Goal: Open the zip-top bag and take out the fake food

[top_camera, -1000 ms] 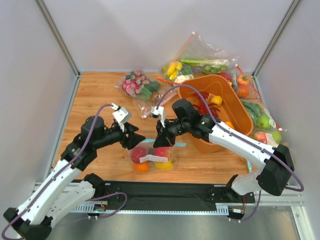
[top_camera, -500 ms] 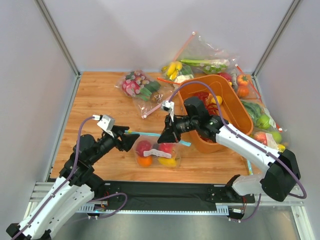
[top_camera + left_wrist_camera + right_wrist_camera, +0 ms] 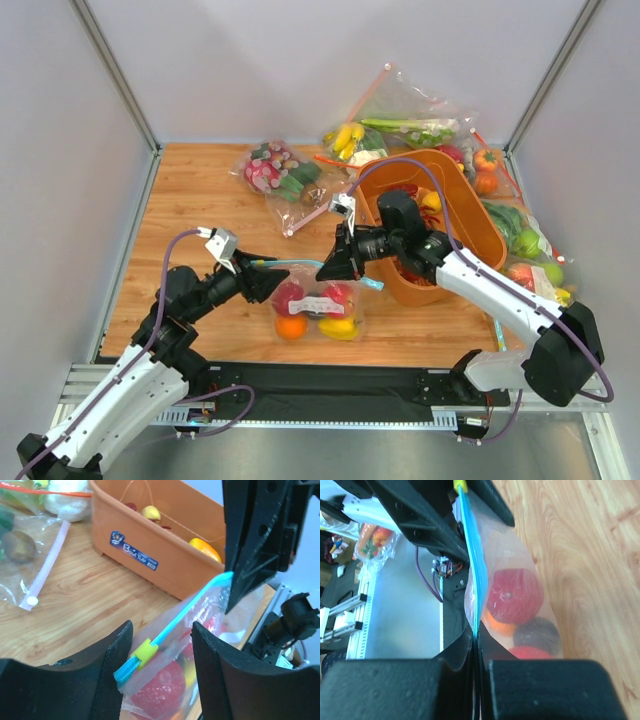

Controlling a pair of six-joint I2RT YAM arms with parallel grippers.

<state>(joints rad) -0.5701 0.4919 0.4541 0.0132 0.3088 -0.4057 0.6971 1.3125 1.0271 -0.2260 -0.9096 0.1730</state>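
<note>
Surface: a wooden table (image 3: 190, 200), with the arms' bases on a metal rail at its near edge.
Room: plain pale walls (image 3: 300, 70) close in the left, far and right sides.
Zip-top bag (image 3: 318, 308): near the middle of the table, its teal strip (image 3: 295, 263) held up by the right claw.
Fake food (image 3: 288, 298): inside the bag, with red pieces far and an orange and a yellow one near.
Orange tub (image 3: 480, 235): to the right; it holds yellow pieces (image 3: 151, 513) and something red.
Far bags (image 3: 275, 170): clear, filled with toy produce, along the far edge.
Right gripper (image 3: 328, 270): closed tight, pinching the strip's right end.
Left gripper (image 3: 162, 630): fingers parted on either side of the yellow slider (image 3: 144, 651). It seems to grip nothing, though contact is hard to judge.
</note>
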